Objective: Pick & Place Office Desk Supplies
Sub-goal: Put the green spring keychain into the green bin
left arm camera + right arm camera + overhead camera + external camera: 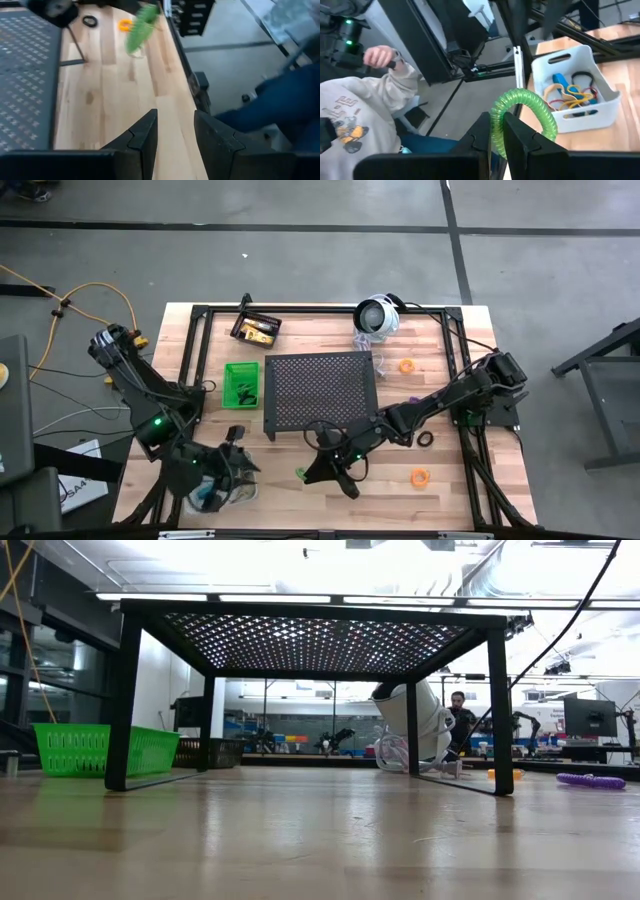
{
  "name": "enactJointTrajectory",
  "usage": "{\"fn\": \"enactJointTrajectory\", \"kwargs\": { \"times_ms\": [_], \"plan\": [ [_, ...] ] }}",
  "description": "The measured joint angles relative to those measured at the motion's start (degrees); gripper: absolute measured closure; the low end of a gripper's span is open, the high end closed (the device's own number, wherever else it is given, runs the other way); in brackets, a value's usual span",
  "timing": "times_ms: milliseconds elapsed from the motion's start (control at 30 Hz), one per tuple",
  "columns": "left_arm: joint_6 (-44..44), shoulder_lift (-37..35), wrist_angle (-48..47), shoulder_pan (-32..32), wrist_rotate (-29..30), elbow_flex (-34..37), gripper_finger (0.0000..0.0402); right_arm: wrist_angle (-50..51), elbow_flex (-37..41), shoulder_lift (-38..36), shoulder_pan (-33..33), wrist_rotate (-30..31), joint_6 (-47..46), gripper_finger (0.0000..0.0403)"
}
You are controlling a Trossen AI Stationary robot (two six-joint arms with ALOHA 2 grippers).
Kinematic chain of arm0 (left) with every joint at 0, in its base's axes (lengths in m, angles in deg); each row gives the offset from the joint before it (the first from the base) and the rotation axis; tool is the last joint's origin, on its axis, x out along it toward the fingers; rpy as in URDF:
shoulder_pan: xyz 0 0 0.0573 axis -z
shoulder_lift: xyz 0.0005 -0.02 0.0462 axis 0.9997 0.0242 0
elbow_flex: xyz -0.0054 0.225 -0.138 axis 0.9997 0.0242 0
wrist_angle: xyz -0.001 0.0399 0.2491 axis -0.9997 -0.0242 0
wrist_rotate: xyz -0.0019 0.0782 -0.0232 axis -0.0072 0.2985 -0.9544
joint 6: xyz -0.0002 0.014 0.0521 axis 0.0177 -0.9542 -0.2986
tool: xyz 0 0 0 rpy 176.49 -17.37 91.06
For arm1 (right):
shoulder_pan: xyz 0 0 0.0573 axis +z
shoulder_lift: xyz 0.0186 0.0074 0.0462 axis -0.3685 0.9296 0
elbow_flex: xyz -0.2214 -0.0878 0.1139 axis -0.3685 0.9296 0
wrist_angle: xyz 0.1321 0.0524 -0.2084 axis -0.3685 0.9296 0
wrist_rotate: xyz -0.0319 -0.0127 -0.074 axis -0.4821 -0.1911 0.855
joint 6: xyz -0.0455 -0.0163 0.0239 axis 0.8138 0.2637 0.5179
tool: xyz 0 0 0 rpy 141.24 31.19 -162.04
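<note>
My right gripper (318, 471) is near the table's near edge, shut on a green coiled loop (525, 112), which shows blurred in the left wrist view (140, 27). My left gripper (175, 117) is open and hovers by the white bin (575, 95) at the near left corner. That bin stands on the table and holds several coloured bands. A green bin (240, 383) and a black bin (256, 330) stand left of the black stand. Two orange loops (407, 366) (419, 476) and a black loop (425, 439) lie on the table's right half. My right gripper pinches the green loop between its two fingers at one side of the ring (496, 131). The rest of the ring arches out beyond the fingertips. In the left wrist view the loop hangs clear above the wood.
The black perforated stand (320, 390) fills the table's middle. A round white-and-silver device (377, 315) sits at the far edge. A purple loop (590, 780) lies at the right in the low view. A person in a grey hoodie (355, 120) sits beyond the near edge.
</note>
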Motion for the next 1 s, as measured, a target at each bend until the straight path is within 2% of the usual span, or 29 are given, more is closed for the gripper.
{"fn": "enactJointTrajectory", "kwargs": {
  "times_ms": [267, 400, 500, 667, 767, 1000],
  "plan": [
    [-0.3, 0.0, 1.0, -9.2, -0.6, 0.0, 0.0279, -2.6, 0.0, 0.0, -1.7, -3.8, 1.0, 0.0378],
    [-4.2, 0.0, 2.6, -12.9, -1.6, 0.0, 0.0279, -2.7, 0.0, 0.0, -2.8, -4.1, 1.5, 0.0378],
    [-8.5, 0.0, 5.5, -15.1, -5.7, 0.0, 0.0279, -2.8, 0.0, 0.0, -3.6, -5.5, 2.5, 0.0378],
    [-13.2, 0.0, 10.0, -17.4, -14.2, 0.0, 0.0279, -3.4, 0.0, 0.0, -4.8, -6.6, 3.0, 0.0378],
    [-13.7, 0.0, 10.7, -18.2, -14.7, 0.0, 0.0279, -4.5, 0.0, 0.0, -5.2, -8.9, 3.1, 0.0378],
    [-13.8, 0.0, 10.8, -19.5, -14.7, 0.0, 0.0279, -5.7, 0.0, 0.0, -5.8, -9.8, 5.8, 0.0378]
  ]
}}
